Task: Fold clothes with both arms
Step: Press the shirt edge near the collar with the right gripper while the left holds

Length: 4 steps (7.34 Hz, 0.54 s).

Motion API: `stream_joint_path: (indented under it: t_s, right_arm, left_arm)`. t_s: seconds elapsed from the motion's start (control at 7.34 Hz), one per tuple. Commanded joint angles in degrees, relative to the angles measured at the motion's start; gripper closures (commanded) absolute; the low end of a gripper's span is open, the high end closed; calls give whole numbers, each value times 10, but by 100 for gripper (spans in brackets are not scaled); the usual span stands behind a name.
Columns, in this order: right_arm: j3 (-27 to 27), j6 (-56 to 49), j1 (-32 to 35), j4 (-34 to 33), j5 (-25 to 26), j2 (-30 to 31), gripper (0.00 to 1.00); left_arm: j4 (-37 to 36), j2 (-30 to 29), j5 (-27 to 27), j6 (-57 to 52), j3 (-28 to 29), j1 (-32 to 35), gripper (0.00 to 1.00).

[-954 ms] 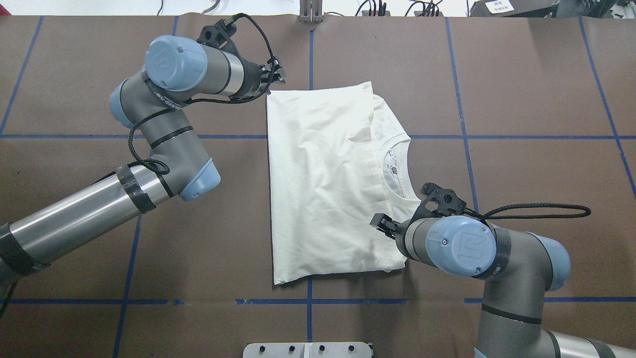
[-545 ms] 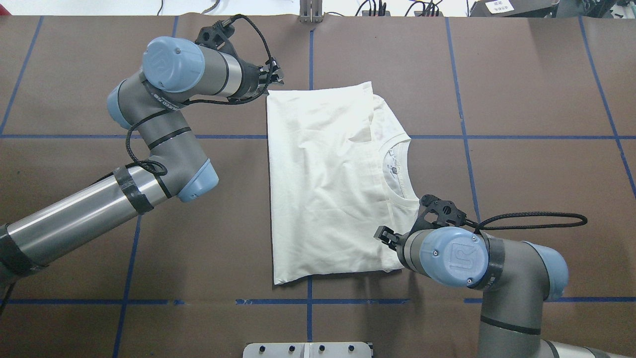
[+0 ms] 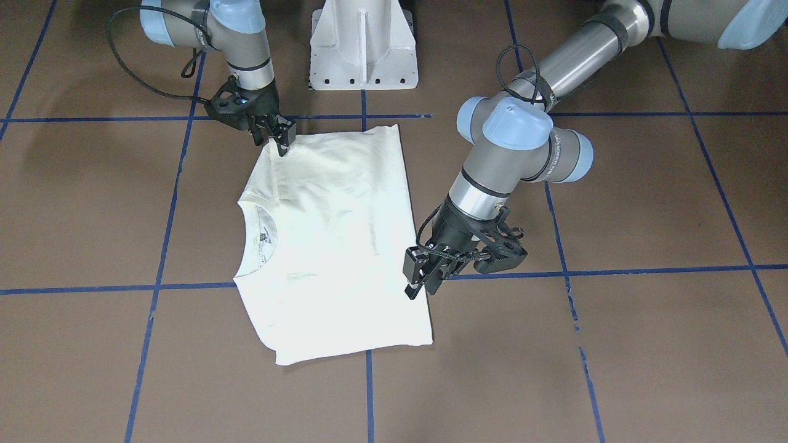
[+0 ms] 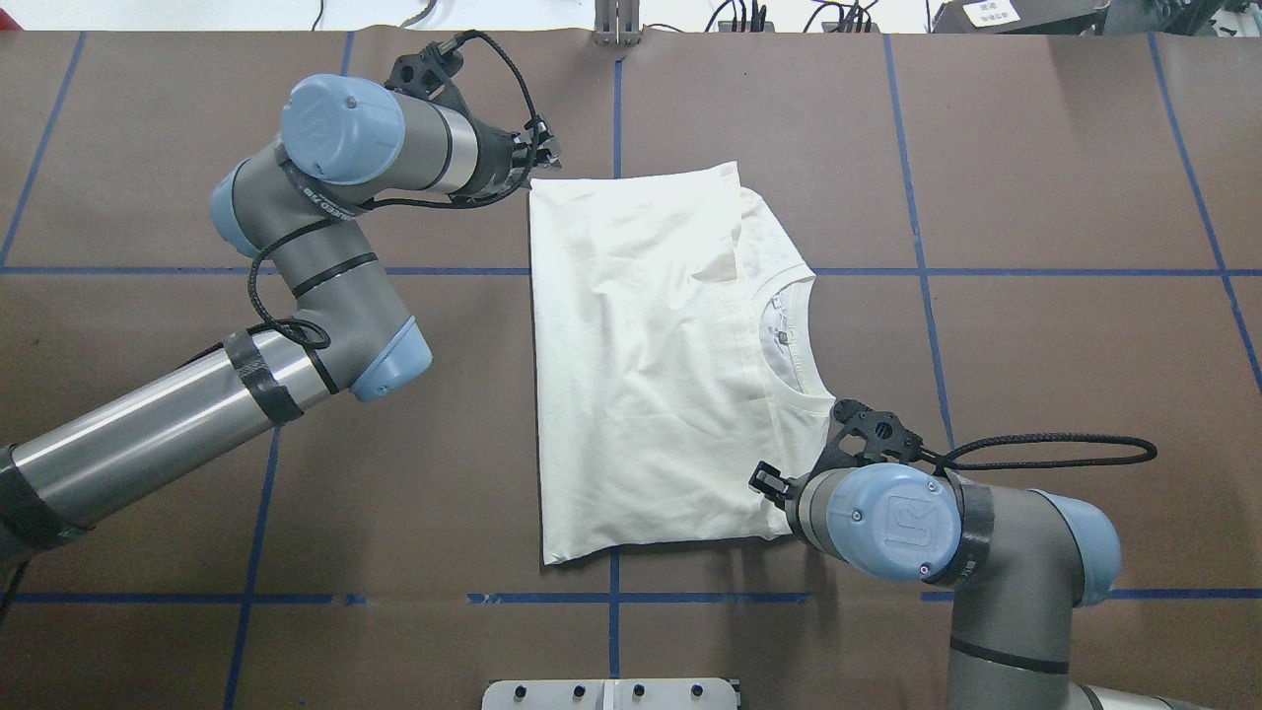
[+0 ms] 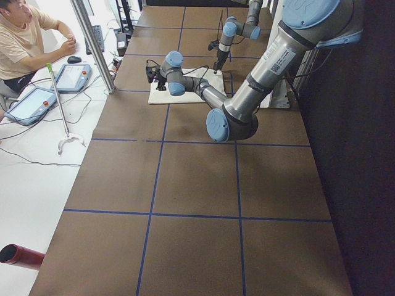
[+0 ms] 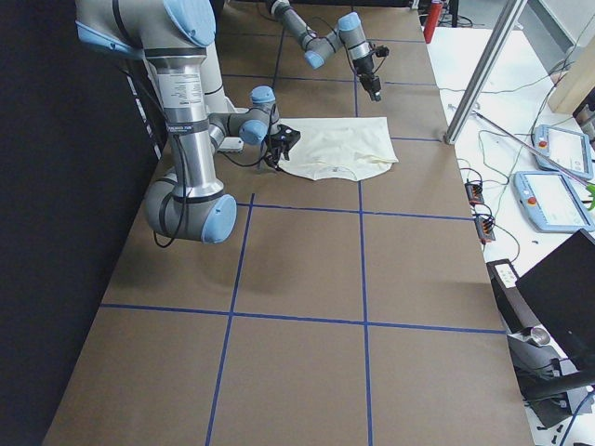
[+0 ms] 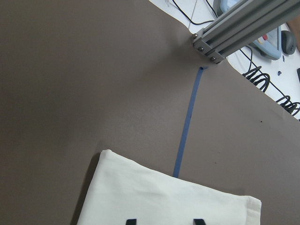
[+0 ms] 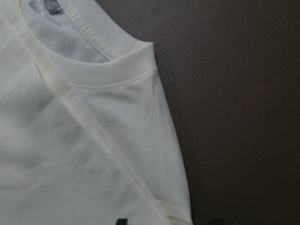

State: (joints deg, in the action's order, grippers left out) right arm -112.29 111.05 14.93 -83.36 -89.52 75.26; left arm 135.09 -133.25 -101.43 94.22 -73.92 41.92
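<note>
Count, kind by kind: one cream folded fabric T-shirt (image 4: 641, 365); one brown tabletop (image 4: 1035, 345) with blue tape lines. Two silver-grey jointed robot arms with light-blue caps: the left arm (image 4: 325, 256) and the right arm (image 4: 996, 552). Two black pincers: the left pincer (image 3: 420, 288) and the right pincer (image 3: 282, 144). One white metal pedestal (image 3: 363, 43). One seated person (image 5: 24, 37). Two grey flat control tablets (image 5: 73, 77).
</note>
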Motion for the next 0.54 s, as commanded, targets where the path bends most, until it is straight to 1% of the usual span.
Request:
stream_joint_path:
  t_s: [0.0, 0.14, 0.41]
  right_arm:
    - [0, 16, -2, 0, 1, 1, 71]
    - [-1, 16, -2, 0, 0, 0, 98]
    - [-4, 16, -3, 0, 0, -2, 100]
  left_arm:
    - [0, 0, 0, 0, 0, 0, 50]
    - [0, 0, 0, 0, 0, 0, 50]
    - [0, 1, 0, 1, 0, 0, 50]
